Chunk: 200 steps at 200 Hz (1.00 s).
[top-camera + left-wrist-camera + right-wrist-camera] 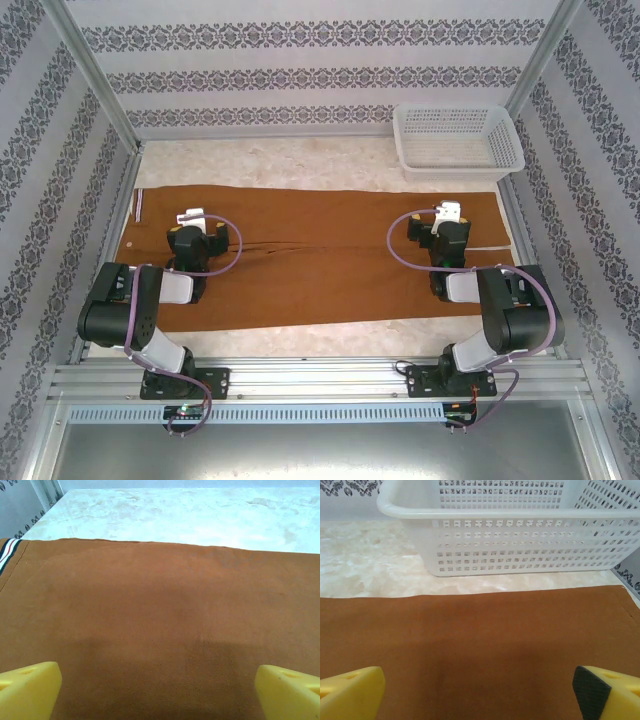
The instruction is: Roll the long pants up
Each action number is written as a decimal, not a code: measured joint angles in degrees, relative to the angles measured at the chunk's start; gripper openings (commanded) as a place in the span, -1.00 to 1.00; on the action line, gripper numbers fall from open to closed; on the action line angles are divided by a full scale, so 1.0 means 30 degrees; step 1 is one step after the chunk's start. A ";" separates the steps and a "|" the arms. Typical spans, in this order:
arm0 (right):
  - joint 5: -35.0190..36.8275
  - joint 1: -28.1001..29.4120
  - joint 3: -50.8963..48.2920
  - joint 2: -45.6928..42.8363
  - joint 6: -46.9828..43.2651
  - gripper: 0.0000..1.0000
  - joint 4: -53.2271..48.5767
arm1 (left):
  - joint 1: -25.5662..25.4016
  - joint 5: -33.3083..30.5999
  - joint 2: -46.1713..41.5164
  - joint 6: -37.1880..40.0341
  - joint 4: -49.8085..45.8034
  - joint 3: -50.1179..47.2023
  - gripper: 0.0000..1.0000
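White plastic basket (455, 170) with slotted walls, at about 1 o'clock in the overhead view; upright, in the far right corner of the pale marbled table (300, 165); bare tabletop runs from it toward 11 o'clock; grey-patterned banded wallpaper (300, 70) at 12, 9 and 3 o'clock; silver metal posts (95, 80) slant up at 11 and 1 o'clock; ribbed metal rail (320, 380) spans 6 o'clock along the near edge.

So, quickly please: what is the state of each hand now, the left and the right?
Left hand: open, holding nothing, above the long pants.
Right hand: open, holding nothing, above the long pants.
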 measured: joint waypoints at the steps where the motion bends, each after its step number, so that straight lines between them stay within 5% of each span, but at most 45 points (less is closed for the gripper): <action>1: 0.0000 0.0000 0.0000 0.0000 0.0000 0.95 0.0000 | 0.0000 0.0000 0.0000 0.0000 0.0000 0.0000 1.00; 200: -0.0430 -0.0248 0.0000 0.0000 0.0015 0.95 -0.0022 | 0.0036 -0.0087 -0.0197 0.0000 -0.0335 0.0095 1.00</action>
